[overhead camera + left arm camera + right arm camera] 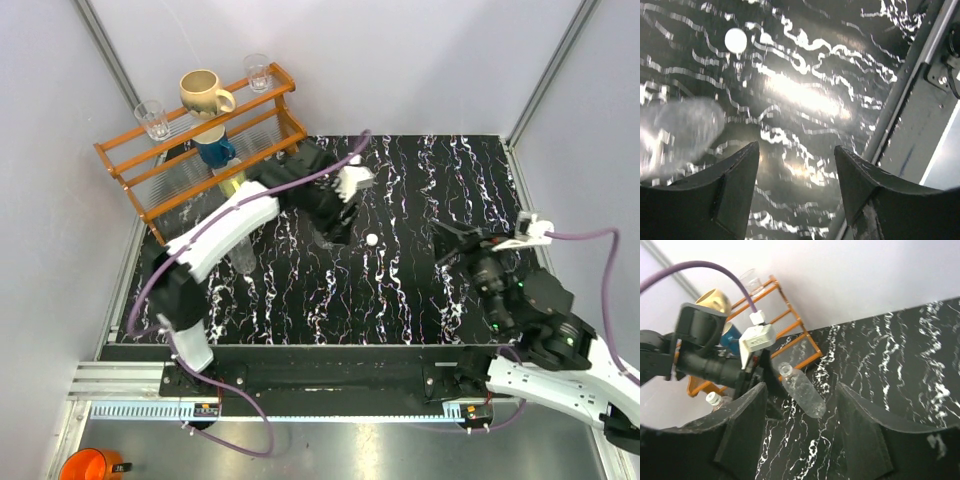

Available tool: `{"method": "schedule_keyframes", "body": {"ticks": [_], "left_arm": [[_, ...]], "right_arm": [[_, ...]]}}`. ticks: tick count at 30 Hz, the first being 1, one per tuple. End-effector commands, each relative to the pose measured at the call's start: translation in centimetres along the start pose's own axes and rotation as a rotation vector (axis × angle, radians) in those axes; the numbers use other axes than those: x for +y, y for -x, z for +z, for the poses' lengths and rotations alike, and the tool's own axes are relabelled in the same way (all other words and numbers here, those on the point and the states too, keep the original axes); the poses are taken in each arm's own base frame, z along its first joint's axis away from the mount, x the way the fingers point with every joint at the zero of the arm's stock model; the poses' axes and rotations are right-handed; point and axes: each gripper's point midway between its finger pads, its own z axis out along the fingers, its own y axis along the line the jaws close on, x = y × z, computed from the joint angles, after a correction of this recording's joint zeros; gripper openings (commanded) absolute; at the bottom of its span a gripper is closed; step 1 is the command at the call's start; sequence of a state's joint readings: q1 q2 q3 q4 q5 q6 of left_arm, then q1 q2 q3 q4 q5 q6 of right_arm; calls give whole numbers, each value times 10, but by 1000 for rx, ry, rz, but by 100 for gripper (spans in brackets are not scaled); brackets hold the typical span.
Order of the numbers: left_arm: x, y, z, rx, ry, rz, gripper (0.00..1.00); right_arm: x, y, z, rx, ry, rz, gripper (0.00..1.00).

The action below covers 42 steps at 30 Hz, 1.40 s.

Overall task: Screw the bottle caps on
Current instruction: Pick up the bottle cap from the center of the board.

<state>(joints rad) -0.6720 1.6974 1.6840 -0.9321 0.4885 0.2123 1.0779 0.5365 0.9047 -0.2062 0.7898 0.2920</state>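
Note:
One white bottle cap (371,239) (735,40) lies loose on the black marbled table (420,290), just right of my left gripper (338,228) (796,148). That gripper is open and holds nothing. A clear bottle (801,390) (685,125) stands upright with a bare neck, close beside the left fingers. A second bottle (715,401) (243,255) lies under the left forearm and has a white cap on it. My right gripper (448,245) (801,387) hovers open and empty at the table's right side, well away from the bottles.
An orange wooden rack (205,140) stands at the back left with a beige mug (205,94), a blue mug (214,148) and two drinking glasses (153,119). Grey walls close in the table. An orange cup (88,466) sits below the near left edge.

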Motion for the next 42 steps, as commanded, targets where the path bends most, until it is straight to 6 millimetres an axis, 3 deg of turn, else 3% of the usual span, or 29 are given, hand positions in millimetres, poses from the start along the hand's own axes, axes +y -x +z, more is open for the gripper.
{"method": "schedule_keyframes", "body": {"ticks": [1,3,6,8,9,13,15,17,19,20,22,23,26,30,35,42], "left_arm": [[8,31,58,11,1,76,63],[12,36,86,34,-22,75,60],[10,48,92,35,-30,85,53],[9,57,81,-1,-10,108,51],[9,67,69,-40,19,132,51],[-8,82,-5,-197,99,192,59],[-13,80,-20,-214,116,210,62],[-16,68,-22,-209,110,205,65],[-16,64,-6,-184,100,189,65],[-7,60,17,-134,95,171,63],[-8,57,41,-74,70,161,57],[-1,60,64,-42,73,158,54],[10,69,102,-5,100,191,53],[38,75,140,24,166,222,40],[63,63,167,64,216,223,29],[93,63,170,37,265,175,27]], "right_arm": [[-50,2,-23,-6,-177,78,63],[-54,7,-28,-16,-178,84,61],[-57,6,-28,-10,-191,41,62],[-60,8,-28,-14,-205,18,64],[-62,7,-28,-14,-211,9,73],[-67,2,-28,-10,-233,-41,78],[-70,-8,-25,2,-249,-66,77],[-72,-19,-20,13,-286,-81,75],[-73,-29,-18,28,-312,-42,74],[-74,-33,-17,35,-323,-29,74],[-80,-35,-21,37,-355,22,73],[-82,-31,-25,27,-354,46,72],[-85,-22,-33,2,-330,104,70],[-91,-9,-42,-29,-311,144,67],[-89,-5,-44,-24,-292,124,68],[-84,-8,-43,0,-264,90,70]]}}
